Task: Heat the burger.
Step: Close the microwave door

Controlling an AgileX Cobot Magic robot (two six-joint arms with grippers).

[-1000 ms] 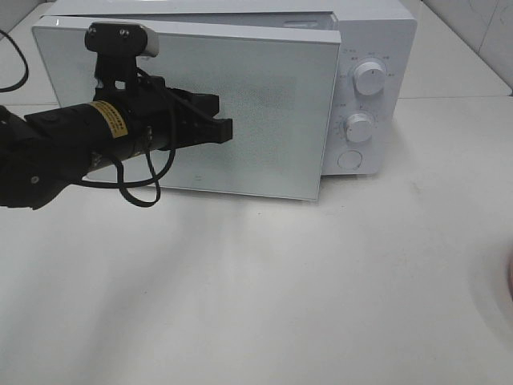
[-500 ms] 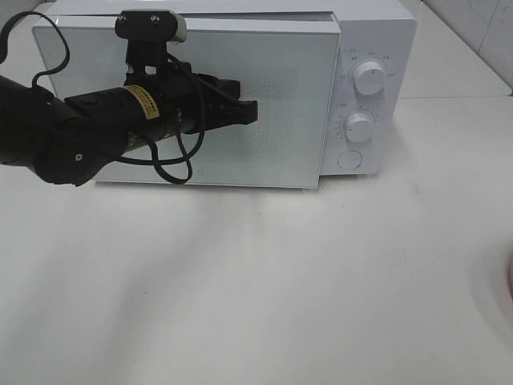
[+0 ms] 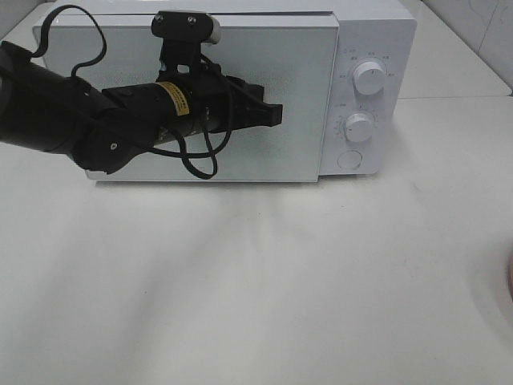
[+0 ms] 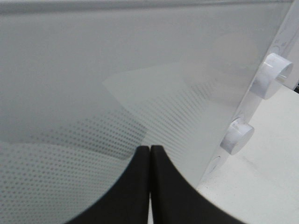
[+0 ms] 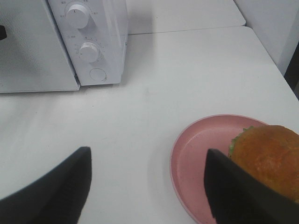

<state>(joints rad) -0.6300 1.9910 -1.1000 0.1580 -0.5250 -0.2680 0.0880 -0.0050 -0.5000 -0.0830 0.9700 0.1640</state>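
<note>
A: Where's the burger [image 5: 266,156]?

B: Lower right of the right wrist view, on the pink plate [image 5: 196,158], toward the plate's right side and cut off by the frame edge. Domed bun up, a frill of green lettuce showing at its left rim. It's round, so no long axis to speak of.

A: And relative to the right gripper [image 5: 147,186]?

B: Its two dark fingers stand wide apart with nothing between them but table and the plate's left part. The burger sits just beside the right-hand finger [image 5: 233,186], partly behind it; I can't tell whether they touch.

A: The left gripper [image 4: 150,156]?

B: Jaws pressed together, holding nothing, tips close against the microwave door [image 3: 304,96]. In the high view it lies across the middle of the door, pointing right toward the two knobs [image 3: 369,78].

A: Door?

B: Not quite flush with the white microwave [image 3: 377,24] body, still slightly ajar.

A: Room to move?

B: Bare white table [image 3: 280,281] fills the lower frame ahead of the oven; only a sliver of plate shows at its right edge.
</note>
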